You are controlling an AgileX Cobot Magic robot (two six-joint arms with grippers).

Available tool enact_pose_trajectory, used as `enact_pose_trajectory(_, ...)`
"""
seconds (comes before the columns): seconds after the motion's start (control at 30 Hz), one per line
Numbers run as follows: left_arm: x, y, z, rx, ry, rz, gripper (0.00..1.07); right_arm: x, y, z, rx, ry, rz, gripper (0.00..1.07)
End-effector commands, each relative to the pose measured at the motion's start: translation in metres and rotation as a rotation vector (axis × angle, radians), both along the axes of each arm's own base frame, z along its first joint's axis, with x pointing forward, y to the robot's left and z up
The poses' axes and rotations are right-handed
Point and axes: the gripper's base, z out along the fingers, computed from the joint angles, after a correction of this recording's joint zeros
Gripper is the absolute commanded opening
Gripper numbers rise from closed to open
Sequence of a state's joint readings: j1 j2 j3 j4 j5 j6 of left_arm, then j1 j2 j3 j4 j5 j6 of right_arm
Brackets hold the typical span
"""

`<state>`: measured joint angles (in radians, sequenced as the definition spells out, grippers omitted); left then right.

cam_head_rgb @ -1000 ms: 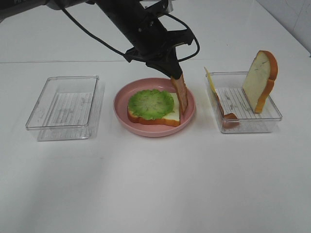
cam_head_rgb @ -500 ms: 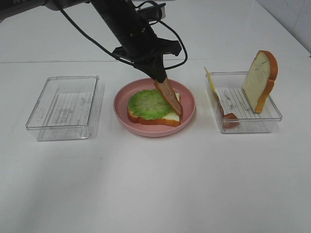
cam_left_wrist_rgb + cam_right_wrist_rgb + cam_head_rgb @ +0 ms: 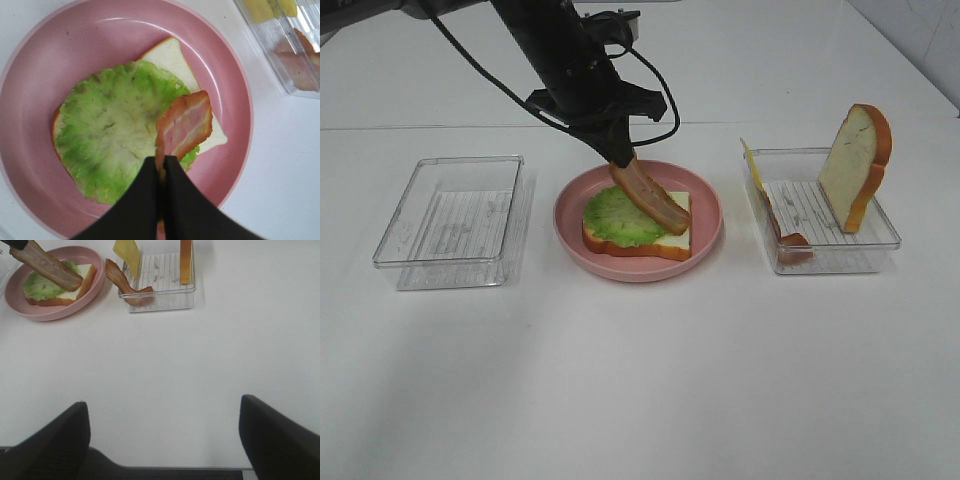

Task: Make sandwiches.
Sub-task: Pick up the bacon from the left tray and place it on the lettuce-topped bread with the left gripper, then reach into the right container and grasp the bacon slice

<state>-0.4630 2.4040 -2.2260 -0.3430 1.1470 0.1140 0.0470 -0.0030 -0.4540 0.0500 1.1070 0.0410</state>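
The left pincer (image 3: 161, 165) is pinching bacon (image 3: 185, 127), tilting over lettuce (image 3: 110, 125). The right pincer (image 3: 163, 407) is hanging spread above the worktop (image 3: 200, 365).

No writing, label, brand mark, number or sign can be read anywhere here, neither on the pink plate (image 3: 563, 212), the clear trays (image 3: 450, 220) nor the table (image 3: 640, 380).

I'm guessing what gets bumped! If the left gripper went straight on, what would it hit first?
Most likely the lettuce on the bread: the left gripper, shut on the bacon, points down at its edge. Depth is unclear.
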Motion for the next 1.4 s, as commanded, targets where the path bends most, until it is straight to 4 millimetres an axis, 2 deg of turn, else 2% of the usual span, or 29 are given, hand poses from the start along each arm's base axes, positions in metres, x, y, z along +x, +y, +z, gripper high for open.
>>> enact_pose_trajectory(0.03, 0.002, 0.000, -0.005, 0.010, -0.006, -0.002, 0.00, -0.002, 0.000, -0.001, -0.007, -0.027, 0.002, 0.79)
enact_pose_trajectory(0.37, 0.006, 0.004, -0.020, 0.069, -0.010, -0.001, 0.00, -0.002, 0.000, -0.001, -0.007, -0.027, 0.002, 0.79)
enact_pose_trajectory(0.67, 0.008, 0.006, -0.022, 0.095, -0.013, 0.021, 0.00, -0.002, 0.000, -0.001, -0.007, -0.027, 0.002, 0.79)
enact_pose_trajectory(0.83, 0.008, 0.006, -0.022, 0.090, -0.006, 0.042, 0.09, -0.002, 0.000, -0.001, -0.007, -0.027, 0.002, 0.79)
enact_pose_trajectory(0.87, 0.008, 0.006, -0.022, 0.087, -0.006, 0.047, 0.20, -0.002, 0.000, -0.001, -0.007, -0.027, 0.002, 0.79)
enact_pose_trajectory(0.9, 0.008, 0.006, -0.022, 0.086, -0.007, 0.050, 0.38, -0.002, 0.000, -0.001, -0.007, -0.027, 0.002, 0.79)
enact_pose_trajectory(0.93, 0.008, 0.006, -0.022, 0.086, -0.007, 0.050, 0.38, -0.002, 0.000, -0.001, -0.007, -0.027, 0.002, 0.79)
enact_pose_trajectory(0.97, 0.008, 0.006, -0.022, 0.086, -0.006, 0.055, 0.49, -0.002, 0.000, -0.001, -0.007, -0.027, 0.002, 0.79)
enact_pose_trajectory(1.0, 0.008, 0.006, -0.022, 0.086, -0.006, 0.055, 0.49, -0.002, 0.000, -0.001, -0.007, -0.027, 0.002, 0.79)
enact_pose_trajectory(1.07, 0.008, 0.007, -0.016, 0.100, 0.002, 0.084, 0.91, -0.002, 0.000, -0.001, -0.007, -0.027, 0.002, 0.79)
enact_pose_trajectory(1.1, 0.008, 0.007, -0.016, 0.100, 0.002, 0.084, 0.91, -0.002, 0.000, -0.001, -0.007, -0.027, 0.002, 0.79)
enact_pose_trajectory(1.13, 0.008, 0.008, -0.012, 0.107, 0.001, 0.078, 1.00, -0.002, 0.000, -0.001, -0.007, -0.027, 0.002, 0.79)
enact_pose_trajectory(1.17, 0.007, 0.008, 0.000, 0.111, 0.000, 0.066, 1.02, -0.002, 0.000, -0.001, -0.007, -0.027, 0.002, 0.79)
enact_pose_trajectory(1.27, 0.006, 0.008, 0.006, 0.116, 0.011, 0.062, 1.02, -0.002, 0.000, -0.001, -0.007, -0.027, 0.002, 0.79)
enact_pose_trajectory(1.33, 0.005, 0.009, 0.033, 0.100, -0.019, 0.074, 1.02, -0.002, 0.000, -0.001, -0.007, -0.027, 0.002, 0.79)
enact_pose_trajectory(1.37, 0.005, 0.009, 0.033, 0.100, -0.019, 0.074, 1.02, -0.002, 0.000, -0.001, -0.007, -0.027, 0.002, 0.79)
enact_pose_trajectory(1.4, 0.004, 0.011, 0.043, 0.103, -0.050, 0.072, 1.02, -0.002, 0.000, -0.001, -0.007, -0.027, 0.002, 0.79)
